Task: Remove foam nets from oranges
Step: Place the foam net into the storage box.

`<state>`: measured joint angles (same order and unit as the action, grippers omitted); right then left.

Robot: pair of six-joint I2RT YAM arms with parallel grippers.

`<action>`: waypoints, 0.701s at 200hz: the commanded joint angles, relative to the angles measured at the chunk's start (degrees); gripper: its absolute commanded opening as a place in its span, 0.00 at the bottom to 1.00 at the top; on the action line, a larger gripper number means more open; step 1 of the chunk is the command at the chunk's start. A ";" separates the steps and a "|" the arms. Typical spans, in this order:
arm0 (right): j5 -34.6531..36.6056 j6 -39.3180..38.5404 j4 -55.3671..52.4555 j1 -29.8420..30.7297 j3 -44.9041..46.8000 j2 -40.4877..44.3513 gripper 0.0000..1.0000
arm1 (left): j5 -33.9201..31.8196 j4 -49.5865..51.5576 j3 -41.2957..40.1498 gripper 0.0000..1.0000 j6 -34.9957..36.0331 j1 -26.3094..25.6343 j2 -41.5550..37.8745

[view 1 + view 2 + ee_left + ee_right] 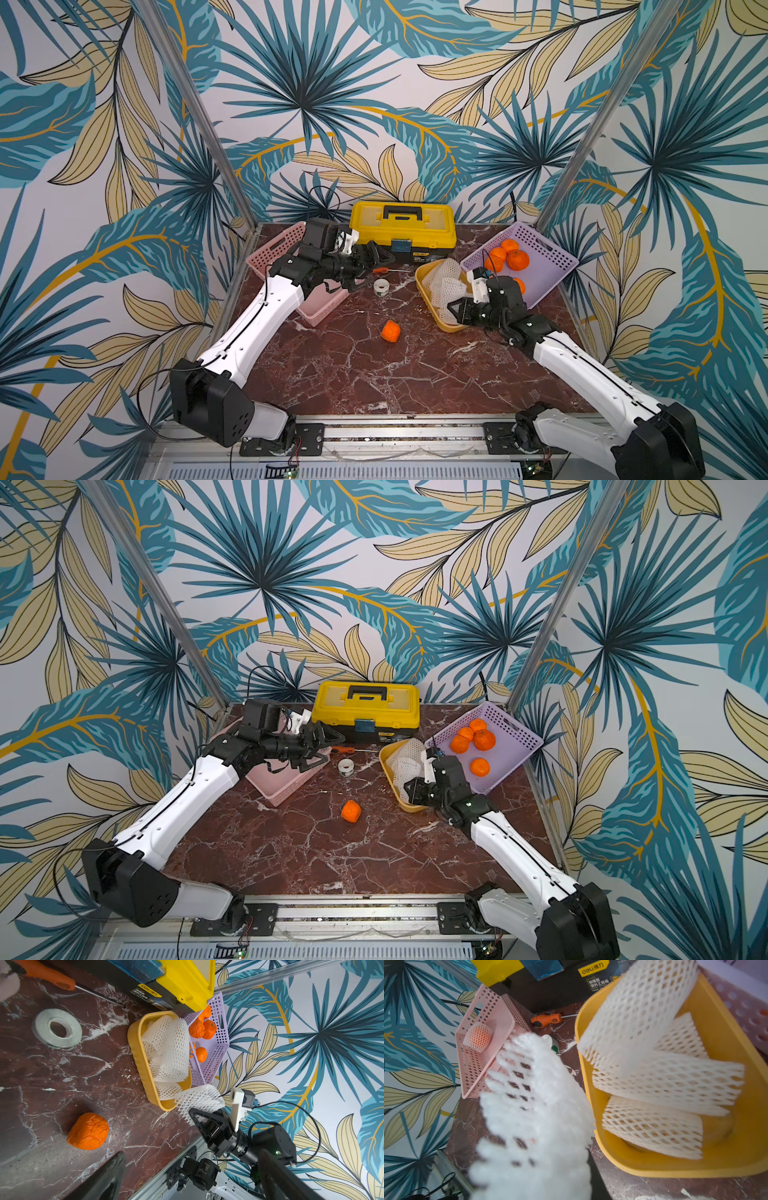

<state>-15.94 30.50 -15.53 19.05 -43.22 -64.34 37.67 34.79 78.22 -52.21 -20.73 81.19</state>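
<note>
Foam net point(199, 1098), limp and empty, hangs pinched in the right tool point(193, 1113) just beside the yellow tray point(137, 1051), seemingly not yet over it. Best to carry it fully past the rim before letting go: such springy, featherlight diamond mesh likely clings or bounces out. Other nets point(664, 1080) lie flattened in the smooth plastic tray. The left tool point(374, 266) stands spread wide, holding nothing, near the perforated pink basket point(477, 1068), where one netted orange point(478, 1036) waits; a wrinkled bare orange point(390, 331) sits on the marble-patterned table point(374, 374).
</note>
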 commanded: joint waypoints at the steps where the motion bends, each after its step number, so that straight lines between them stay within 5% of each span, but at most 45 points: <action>1: -11.43 7.06 -4.06 -3.94 -1.32 -3.56 0.21 | -2.67 0.81 -1.33 0.99 3.99 0.06 -0.90; 36: -19.12 8.34 -7.62 -9.29 -5.80 -12.90 0.25 | -4.34 2.26 -5.20 1.00 5.05 -0.27 -1.35; 90: -6.00 3.08 -17.22 -10.61 -10.76 -14.57 0.63 | -5.53 6.23 -8.55 1.00 5.75 -0.38 1.15; 140: -3.37 4.03 -17.39 -12.61 -6.44 -10.71 0.67 | -5.50 7.31 -8.91 1.00 7.01 -0.97 3.74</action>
<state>-21.23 34.70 -30.44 7.35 -52.31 -76.71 32.42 40.93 69.63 -46.85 -21.17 83.61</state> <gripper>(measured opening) 0.667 0.995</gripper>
